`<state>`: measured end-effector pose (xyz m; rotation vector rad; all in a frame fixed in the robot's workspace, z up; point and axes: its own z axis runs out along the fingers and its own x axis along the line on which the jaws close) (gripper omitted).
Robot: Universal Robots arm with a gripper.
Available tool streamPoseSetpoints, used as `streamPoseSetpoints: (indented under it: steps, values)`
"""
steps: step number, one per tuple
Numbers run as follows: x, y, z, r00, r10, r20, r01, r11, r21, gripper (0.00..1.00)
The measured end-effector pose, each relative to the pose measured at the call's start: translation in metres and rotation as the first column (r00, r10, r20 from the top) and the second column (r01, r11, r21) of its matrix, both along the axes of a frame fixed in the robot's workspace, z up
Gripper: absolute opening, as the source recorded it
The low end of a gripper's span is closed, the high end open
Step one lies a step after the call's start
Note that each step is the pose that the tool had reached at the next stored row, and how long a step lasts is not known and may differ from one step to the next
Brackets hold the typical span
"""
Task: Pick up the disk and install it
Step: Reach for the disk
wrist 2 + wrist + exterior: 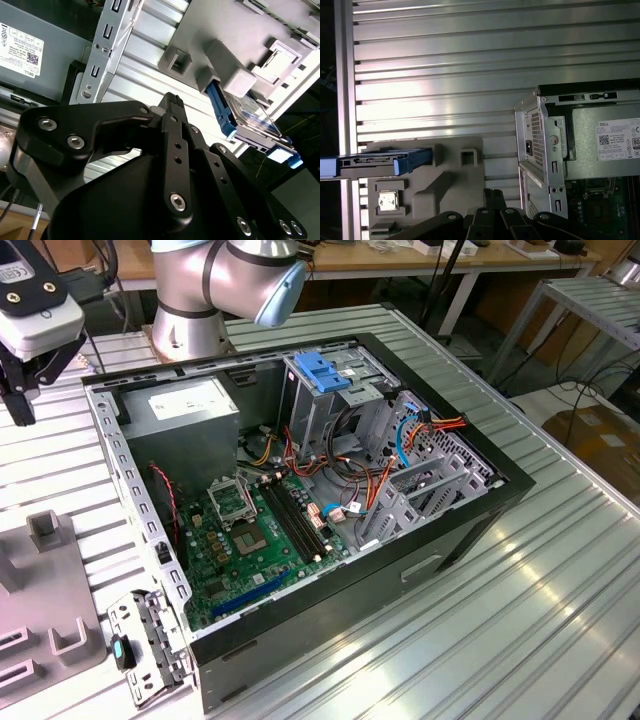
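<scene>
On the grey fixture (450, 170), outside the computer case (330, 635), the disk (375, 161) stands on its short end in a slot, with its blue rails showing. In the second wrist view the disk (252, 117) sits between raised blocks of the fixture (225, 30), and its blue end tab projects clear of them.

1. Gripper status. The gripper (172, 100) appears pressed together, with nothing pinched. In both wrist views it is apart from the disk and makes no contact with it. In the exterior view the gripper (18, 410) hangs over the slatted table (520, 620) at about 10 o'clock from the case. It is at 12 o'clock from the fixture (50, 580), on the exterior view's left.

2. Case status. The case lies open on the table with its side panel off. The grey metal cage (300, 405), topped by its light-blue latch plate (322, 372), stands at about 1 o'clock from the motherboard (250, 540).

3. Progress assessment. Judged from this layout, no stage of the task is complete. The disk has not been grasped or lifted from its slot, and it is well apart from the cage. Both the pick-up and the installation are outstanding.
</scene>
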<state>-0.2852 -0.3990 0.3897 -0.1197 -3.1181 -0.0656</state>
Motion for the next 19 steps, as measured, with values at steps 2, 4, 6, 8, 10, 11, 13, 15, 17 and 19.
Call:
streamPoseSetpoints:
  steps: [2, 4, 6, 8, 10, 11, 13, 15, 17, 19]
  values:
    - [-0.0011, 0.0000, 0.0000, 1.0000, 0.000, -0.0001, 0.000, 1.0000, 0.0000, 0.11]
    - [-0.0029, 0.0000, 0.0000, 1.0000, 0.000, -0.0004, 0.000, 1.0000, 0.0000, 0.11]
    - [-0.0040, 0.0000, -0.0001, 1.0000, 0.000, -0.0005, 0.000, 1.0000, 0.0000, 0.11]
    - [-0.0051, 0.0000, -0.0001, 1.0000, 0.000, -0.0006, 0.000, 1.0000, 0.0000, 0.11]
    - [-0.0062, 0.0000, -0.0001, 1.0000, 0.000, -0.0008, 0.000, 1.0000, 0.0000, 0.11]
    - [-0.0070, 0.0000, -0.0001, 1.0000, 0.000, -0.0010, 0.000, 1.0000, 0.0000, 0.11]
    - [-0.0080, 0.0000, -0.0001, 1.0000, 0.000, -0.0012, 0.000, 1.0000, 0.0000, 0.11]
    - [-0.0091, 0.0000, -0.0002, 1.0000, 0.000, -0.0013, 0.000, 1.0000, 0.0000, 0.11]
    - [-0.0102, 0.0000, -0.0002, 1.0000, 0.000, -0.0015, 0.000, 1.0000, 0.0000, 0.11]
    - [-0.0117, 0.0000, -0.0002, 1.0000, 0.000, -0.0017, 0.000, 1.0000, 0.0000, 0.11]
